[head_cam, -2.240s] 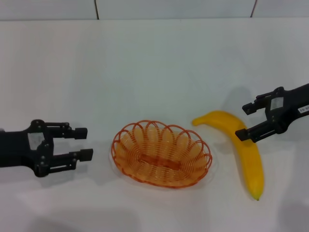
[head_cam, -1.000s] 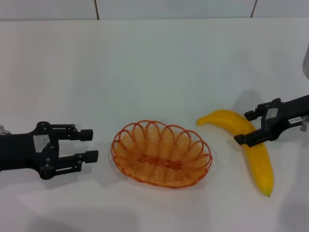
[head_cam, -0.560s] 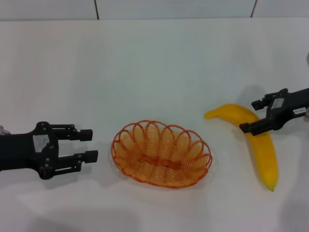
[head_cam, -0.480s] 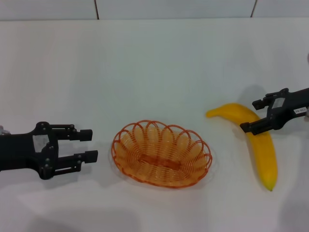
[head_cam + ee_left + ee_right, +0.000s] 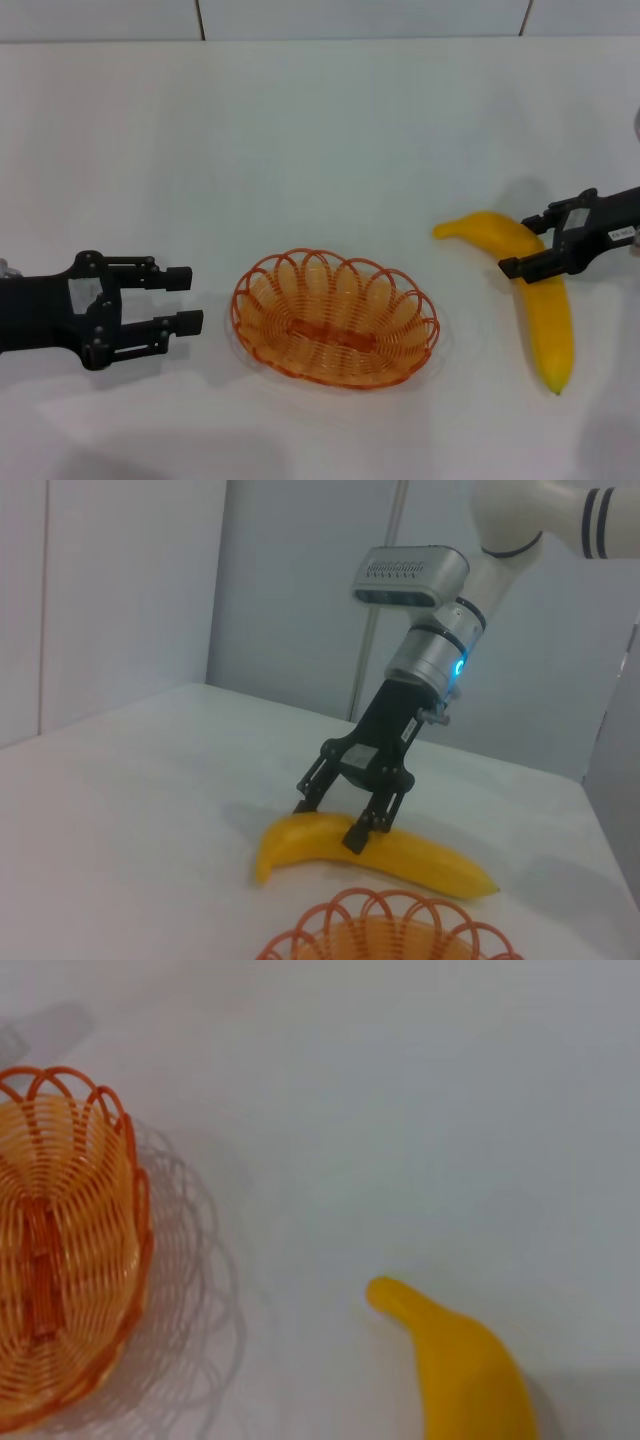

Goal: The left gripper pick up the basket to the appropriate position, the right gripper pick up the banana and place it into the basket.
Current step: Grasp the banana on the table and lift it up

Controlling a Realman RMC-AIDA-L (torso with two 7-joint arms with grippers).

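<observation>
Looks like a robotics lab or test bench rather than a home. Plain white table (image 5: pixel 330 130) with no household clutter, bare pale wall panels (image 5: pixel 300 590) behind it, seams (image 5: pixel 200 18) visible along the far edge. A white and silver robot arm (image 5: pixel 440 630) with a glowing blue ring working over the tabletop.

head: I look forward and down over the whole desk (image 5: pixel 330 120) | left wrist: low, faces across toward the right end effector (image 5: pixel 348 820) | right wrist: close, looks down | shared by all: basket (image 5: pixel 335 318) and banana (image 5: pixel 535 292)
</observation>
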